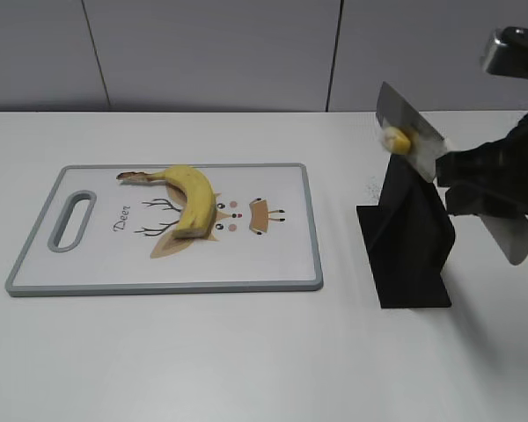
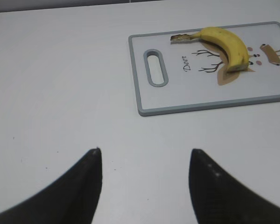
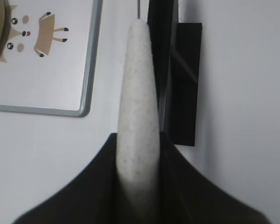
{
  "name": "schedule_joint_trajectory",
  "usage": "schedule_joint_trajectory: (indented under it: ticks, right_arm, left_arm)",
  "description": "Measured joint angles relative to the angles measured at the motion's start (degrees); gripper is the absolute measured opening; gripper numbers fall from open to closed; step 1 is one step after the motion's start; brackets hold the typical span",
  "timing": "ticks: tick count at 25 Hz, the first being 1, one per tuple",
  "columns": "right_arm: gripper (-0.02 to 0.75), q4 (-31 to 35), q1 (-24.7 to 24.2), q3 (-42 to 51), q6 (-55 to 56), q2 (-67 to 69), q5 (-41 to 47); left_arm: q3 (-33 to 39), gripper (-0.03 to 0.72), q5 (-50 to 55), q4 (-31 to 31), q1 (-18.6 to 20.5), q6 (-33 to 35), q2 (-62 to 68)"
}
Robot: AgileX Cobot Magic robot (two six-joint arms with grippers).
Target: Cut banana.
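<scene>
A yellow banana (image 1: pixel 192 200) with its near end cut flat lies on the white cutting board (image 1: pixel 246 255). It also shows in the left wrist view (image 2: pixel 228 44). My right gripper (image 1: pixel 475 180) is shut on the grey handle of a knife (image 3: pixel 137 93) and holds it in the air over the black knife stand (image 1: pixel 409 246). The blade (image 1: pixel 418 136) points up and to the left. A small banana piece (image 1: pixel 396 139) sticks to the blade. My left gripper (image 2: pixel 145 156) is open and empty above bare table, left of the board (image 2: pixel 186 100).
The board has a grey rim, a handle slot (image 1: pixel 73 221) at its left end and a deer drawing. The stand (image 3: pixel 182 84) sits right of the board's edge (image 3: pixel 86 70). A grey wall runs behind the white table.
</scene>
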Motion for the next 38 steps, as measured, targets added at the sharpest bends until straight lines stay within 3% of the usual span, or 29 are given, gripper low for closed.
schedule_joint_trajectory:
  ticks: [20, 30, 38]
  right_arm:
    - [0.172, 1.57, 0.00, 5.25, 0.05, 1.89, -3.60]
    - [0.172, 1.14, 0.00, 4.71, 2.55, -4.98, -5.66]
    - [0.172, -3.20, 0.00, 4.65, 8.53, -4.89, -4.98]
  left_arm:
    - [0.00, 0.542, 0.00, 0.28, 0.00, -0.14, 0.00]
    - [0.00, 0.537, 0.00, 0.33, 0.00, -0.14, 0.00]
    - [0.00, 0.537, 0.00, 0.33, 0.00, -0.14, 0.00]
